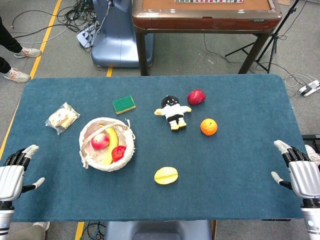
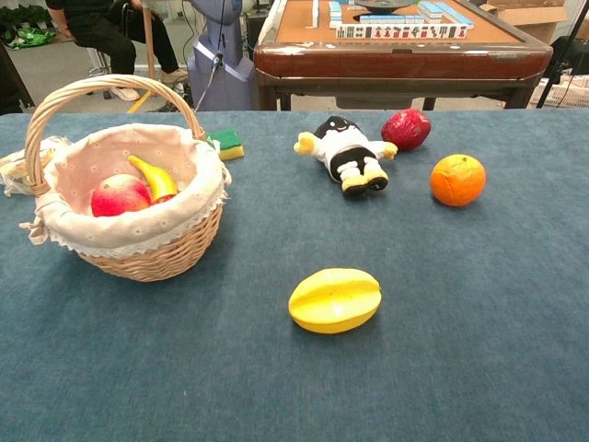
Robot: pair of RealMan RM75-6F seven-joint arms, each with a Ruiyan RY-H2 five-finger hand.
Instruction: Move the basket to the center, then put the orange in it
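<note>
A wicker basket with a white cloth lining stands on the left half of the blue table, holding an apple, a banana and a red fruit. The orange lies right of centre, to the right of a small doll. My left hand hovers at the table's left front edge, fingers spread, holding nothing. At the right front edge my right hand is likewise spread and empty. Neither hand shows in the chest view.
A black-and-white doll, a dark red fruit, a yellow starfruit, a green sponge and a bagged snack lie on the table. A wooden table stands beyond.
</note>
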